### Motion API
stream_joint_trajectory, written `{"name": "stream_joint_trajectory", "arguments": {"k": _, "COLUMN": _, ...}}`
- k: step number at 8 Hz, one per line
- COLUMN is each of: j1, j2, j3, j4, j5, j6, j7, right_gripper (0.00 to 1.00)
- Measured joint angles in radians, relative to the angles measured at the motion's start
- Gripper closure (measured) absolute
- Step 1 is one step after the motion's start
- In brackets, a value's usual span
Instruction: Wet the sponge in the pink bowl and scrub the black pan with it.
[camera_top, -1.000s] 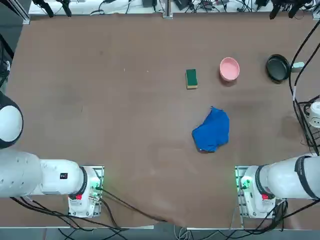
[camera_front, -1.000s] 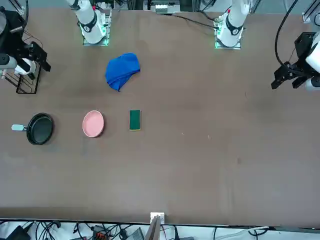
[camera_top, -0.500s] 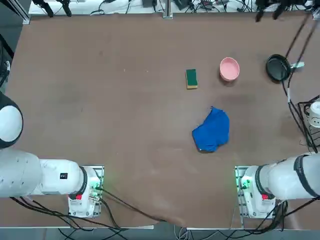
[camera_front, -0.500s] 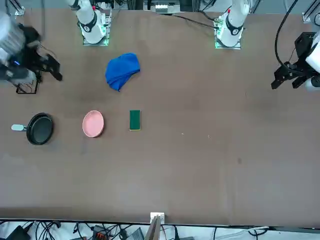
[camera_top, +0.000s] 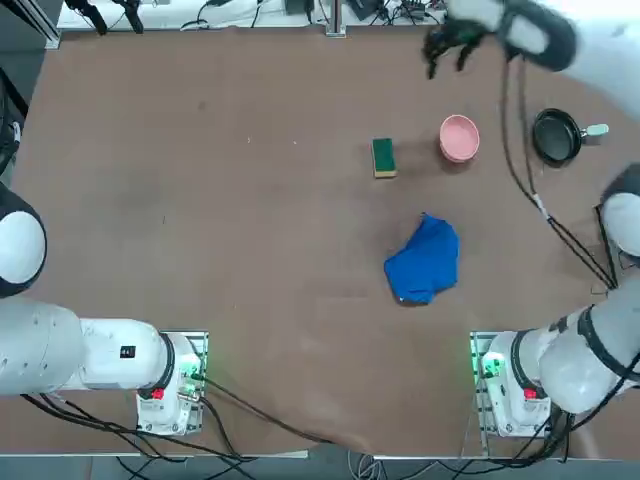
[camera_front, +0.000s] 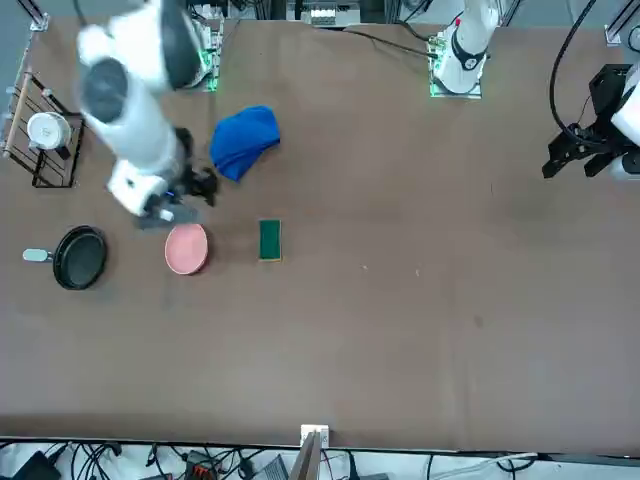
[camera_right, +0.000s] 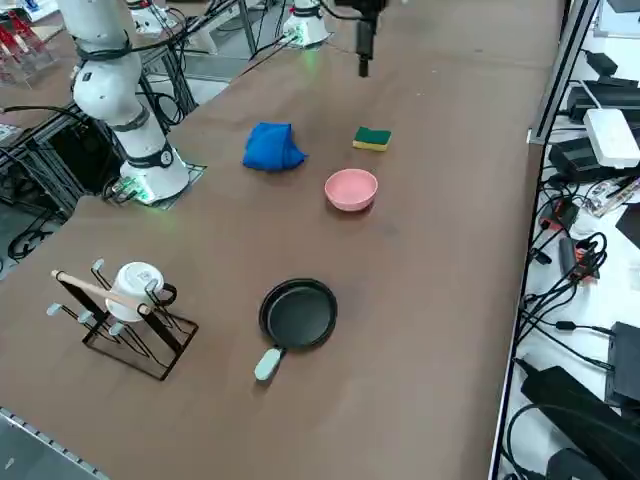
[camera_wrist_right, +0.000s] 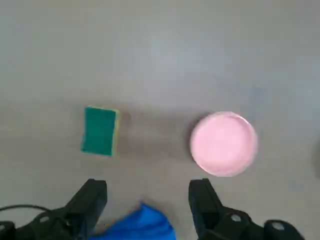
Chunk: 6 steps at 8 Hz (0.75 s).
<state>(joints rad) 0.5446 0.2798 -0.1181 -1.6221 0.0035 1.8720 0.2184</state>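
Toward the base side of the raised right gripper (camera_wrist_right: 148, 187) lies the blue cloth (camera_top: 425, 262). Well off to the gripper's right sits the black pan (camera_top: 556, 136), and nearer on that same right side, the pink bowl (camera_top: 459, 138). To its left lies the sponge (camera_top: 384, 157), green side up, its long axis running away from the arms' bases. The claw is spread and empty, its opening set across the sponge's narrow width; the next move likely calls for a leftward shift, then descent.
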Motion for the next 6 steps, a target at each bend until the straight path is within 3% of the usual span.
{"name": "stream_joint_trajectory", "arguments": {"k": 2, "j1": 0.047, "j2": 0.101, "j3": 0.000, "j4": 0.005, "j5": 0.051, "j6": 0.106, "j7": 0.019, "right_gripper": 0.00}}
{"name": "stream_joint_trajectory", "arguments": {"k": 6, "j1": 0.128, "j2": 0.281, "j3": 0.001, "j4": -0.016, "j5": 0.060, "j6": 0.302, "j7": 0.244, "right_gripper": 0.00}}
